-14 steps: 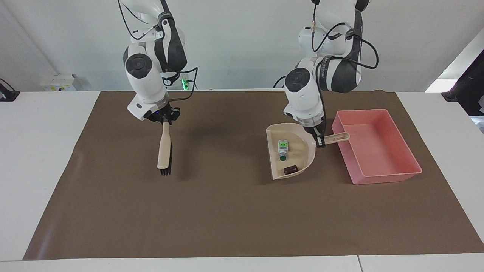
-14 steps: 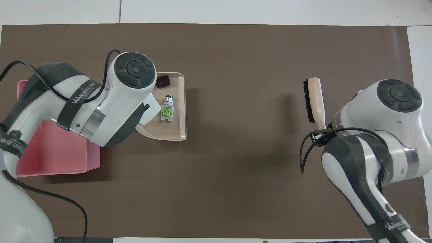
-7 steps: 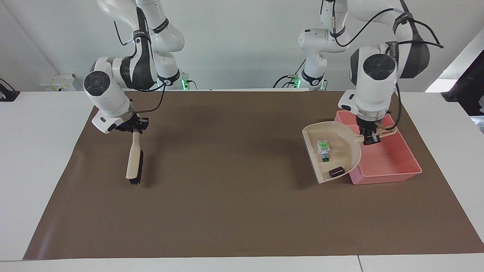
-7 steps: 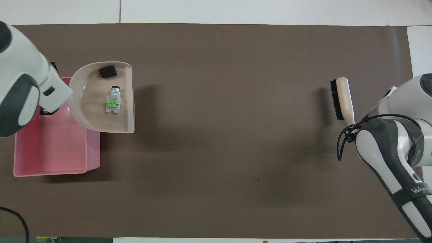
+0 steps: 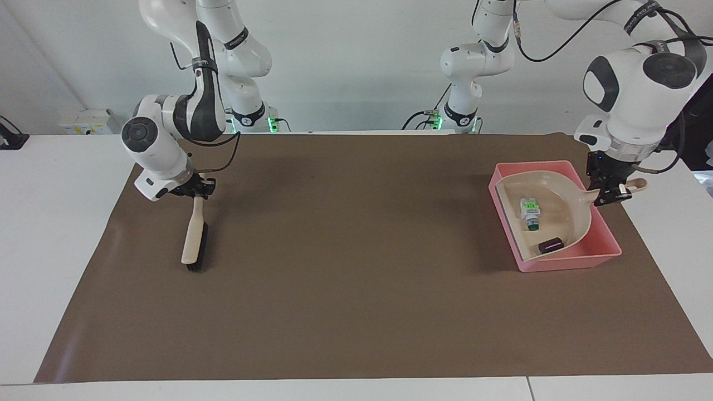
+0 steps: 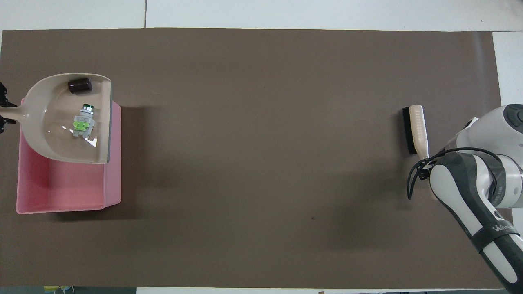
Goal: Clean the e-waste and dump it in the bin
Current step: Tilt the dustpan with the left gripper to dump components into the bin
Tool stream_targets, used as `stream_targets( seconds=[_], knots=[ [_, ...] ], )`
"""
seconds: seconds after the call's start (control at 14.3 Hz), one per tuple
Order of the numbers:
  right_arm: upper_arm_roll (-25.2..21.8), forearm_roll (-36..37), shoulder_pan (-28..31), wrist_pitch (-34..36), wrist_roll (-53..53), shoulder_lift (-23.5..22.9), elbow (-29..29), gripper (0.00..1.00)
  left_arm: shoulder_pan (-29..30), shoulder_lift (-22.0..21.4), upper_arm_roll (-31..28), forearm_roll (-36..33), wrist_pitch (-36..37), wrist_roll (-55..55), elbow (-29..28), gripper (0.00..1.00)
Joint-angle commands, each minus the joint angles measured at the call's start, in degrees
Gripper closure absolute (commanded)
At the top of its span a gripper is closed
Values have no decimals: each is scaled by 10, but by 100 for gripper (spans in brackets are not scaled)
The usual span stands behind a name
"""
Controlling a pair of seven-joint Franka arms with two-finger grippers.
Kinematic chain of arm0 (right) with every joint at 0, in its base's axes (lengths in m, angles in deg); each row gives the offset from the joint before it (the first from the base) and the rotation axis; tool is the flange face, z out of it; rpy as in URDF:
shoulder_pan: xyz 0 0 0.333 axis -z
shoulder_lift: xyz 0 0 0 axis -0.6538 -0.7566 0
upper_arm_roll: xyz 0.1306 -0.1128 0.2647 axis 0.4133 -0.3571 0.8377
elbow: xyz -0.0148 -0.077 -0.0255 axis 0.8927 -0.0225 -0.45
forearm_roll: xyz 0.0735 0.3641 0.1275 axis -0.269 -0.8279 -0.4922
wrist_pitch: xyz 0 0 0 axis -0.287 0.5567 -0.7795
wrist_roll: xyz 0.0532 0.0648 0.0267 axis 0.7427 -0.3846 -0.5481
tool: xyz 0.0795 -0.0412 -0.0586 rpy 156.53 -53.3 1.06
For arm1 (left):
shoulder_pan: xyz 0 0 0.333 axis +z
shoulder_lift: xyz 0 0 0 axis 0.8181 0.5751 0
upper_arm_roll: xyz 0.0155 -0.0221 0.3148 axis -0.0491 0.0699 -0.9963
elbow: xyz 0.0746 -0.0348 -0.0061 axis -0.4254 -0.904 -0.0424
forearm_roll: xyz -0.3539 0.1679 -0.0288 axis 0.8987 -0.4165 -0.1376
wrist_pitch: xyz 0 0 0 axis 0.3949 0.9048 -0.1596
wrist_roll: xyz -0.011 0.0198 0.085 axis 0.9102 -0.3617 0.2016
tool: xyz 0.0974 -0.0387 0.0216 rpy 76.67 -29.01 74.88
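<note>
My left gripper (image 5: 608, 195) is shut on the handle of the beige dustpan (image 5: 557, 195) and holds it over the pink bin (image 5: 574, 260). The e-waste lies in the dustpan: the white block with green bits (image 5: 530, 210) and the smaller dark brown block (image 5: 550, 244). The overhead view shows the dustpan (image 6: 49, 122) with the white block (image 6: 82, 123) and the dark block (image 6: 79, 85) over the part of the bin (image 6: 61, 192) farther from the robots. My right gripper (image 5: 196, 192) is shut on the handle of the brush (image 5: 193, 236), whose bristle end hangs low at the mat.
A brown mat (image 5: 345, 250) covers most of the white table (image 5: 55, 223). The bin stands at the left arm's end of the mat, and the brush (image 6: 417, 128) is near the right arm's end.
My left gripper has carried the dustpan, with both parts in it, from above the mat beside the bin to over the bin. My right gripper has moved the brush toward the right arm's end.
</note>
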State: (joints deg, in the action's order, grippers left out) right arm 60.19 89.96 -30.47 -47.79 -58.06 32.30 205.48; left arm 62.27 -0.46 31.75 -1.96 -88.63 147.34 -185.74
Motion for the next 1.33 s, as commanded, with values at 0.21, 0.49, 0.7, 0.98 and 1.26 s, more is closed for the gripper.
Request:
stream_targets(
  seconds=[0.21,0.49,0.7,0.98,1.26],
  knots=[
    [8,-12,16,-41,9,24,47,100,77,-46,2,17,-16,128,-22,100],
    [8,-12,17,-40,10,18,45,100,69,-53,0,-19,-16,121,-26,100],
    [8,-12,17,-21,5,16,33,1,28,-59,5,-129,-13,74,-37,100],
    [9,-12,10,16,5,19,-10,0,-21,-91,5,-277,-10,3,-88,100],
    [14,-12,-8,61,9,24,-103,0,-77,-101,6,-348,44,-39,-90,100]
  ],
)
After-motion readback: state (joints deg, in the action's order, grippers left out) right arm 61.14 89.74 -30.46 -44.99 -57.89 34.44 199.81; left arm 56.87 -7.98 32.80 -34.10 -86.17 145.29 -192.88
